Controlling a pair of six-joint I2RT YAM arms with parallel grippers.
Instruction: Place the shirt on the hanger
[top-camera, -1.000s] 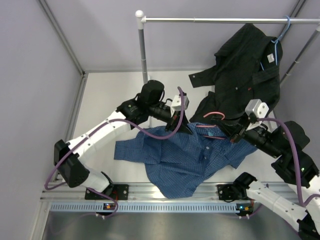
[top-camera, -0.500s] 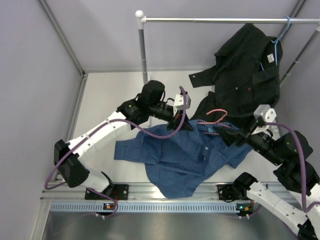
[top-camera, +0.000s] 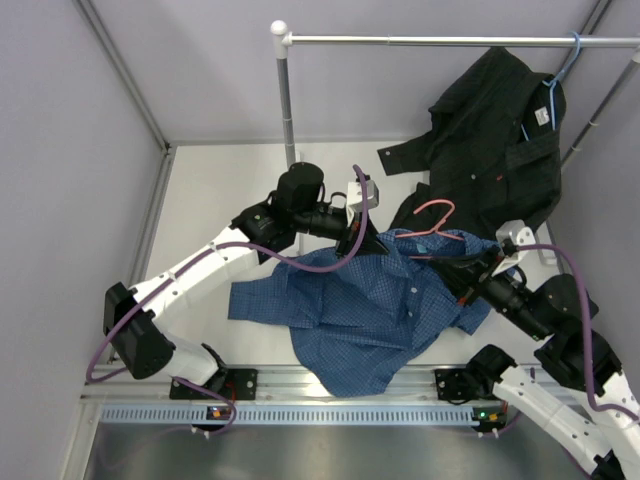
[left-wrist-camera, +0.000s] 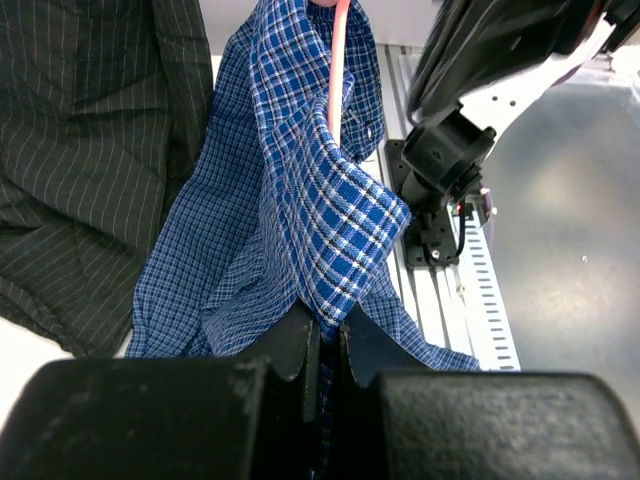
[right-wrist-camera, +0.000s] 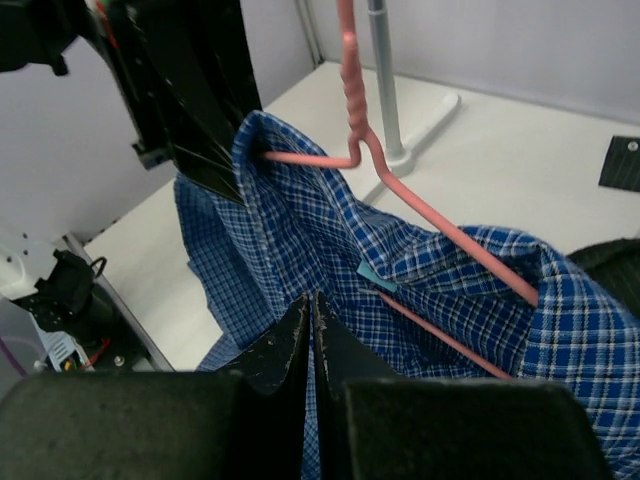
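Lowered since a second ago, the hanger (top-camera: 437, 214) stands inside the shirt (top-camera: 370, 310) collar, its long axis spanning left jaws and right jaws, both clamped on its fabric.

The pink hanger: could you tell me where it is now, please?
Top view: the hanger sits right of centre in the collar of the blue shirt, between the left gripper and right gripper, hook toward the black shirt.

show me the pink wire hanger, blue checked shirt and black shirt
pink wire hanger (right-wrist-camera: 352, 95): right wrist view, twisted neck
blue checked shirt (top-camera: 350, 325): top view, front
black shirt (top-camera: 490, 130): top view, body
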